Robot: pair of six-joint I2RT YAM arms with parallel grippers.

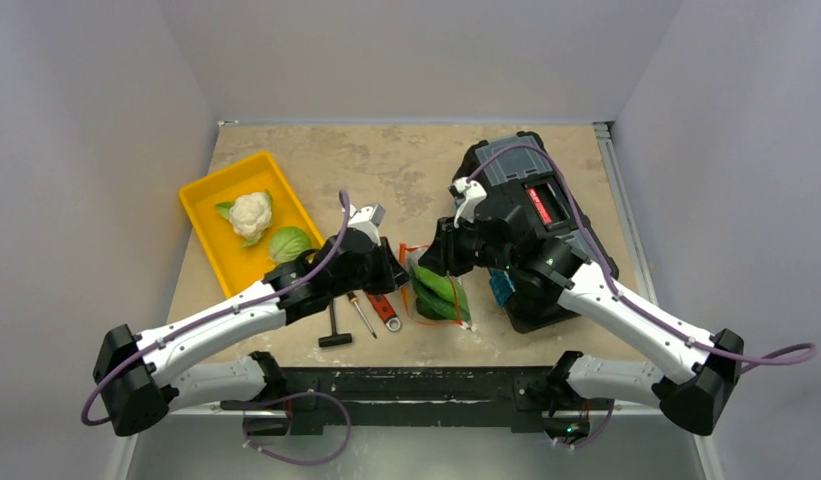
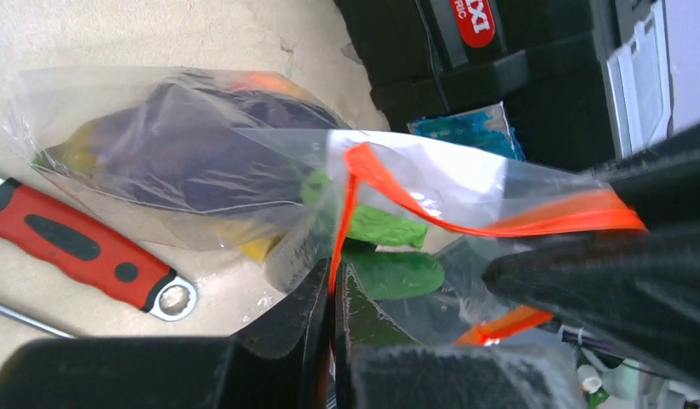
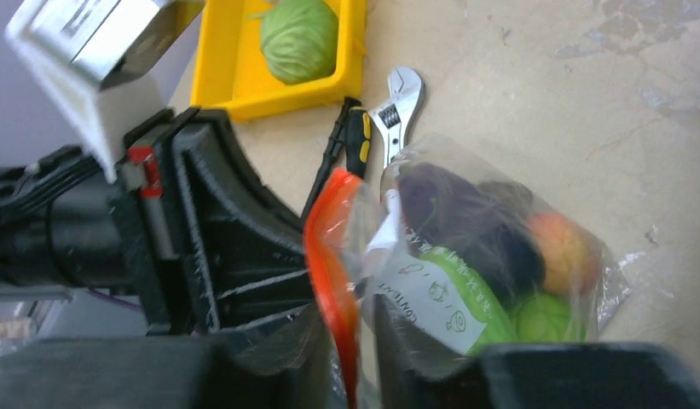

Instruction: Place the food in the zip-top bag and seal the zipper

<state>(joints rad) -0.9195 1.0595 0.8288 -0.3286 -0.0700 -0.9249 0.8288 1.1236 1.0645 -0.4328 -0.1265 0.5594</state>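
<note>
The clear zip-top bag [image 1: 438, 292] lies on the table between my two grippers. It holds the food: a dark purple eggplant [image 2: 184, 153], an orange ball [image 3: 564, 251], a yellow piece [image 2: 252, 247] and green pieces [image 2: 393, 274]. Its whitish label [image 3: 423, 294] faces the right wrist camera. My left gripper [image 2: 333, 294] is shut on the red-orange zipper [image 2: 397, 192] at one end. My right gripper [image 3: 350, 349] is open at the same strip [image 3: 333, 256] farther along. The two grippers [image 1: 398, 268] [image 1: 433, 260] are close together over the bag's mouth edge.
A red-handled wrench [image 1: 383, 308], a screwdriver [image 1: 362, 315] and a black T-handle tool [image 1: 334, 325] lie just left of the bag. A yellow tray [image 1: 201, 195] at the left holds a cauliflower [image 1: 250, 213] and a cabbage [image 1: 289, 243]. A black toolbox [image 1: 526, 210] stands behind the right arm.
</note>
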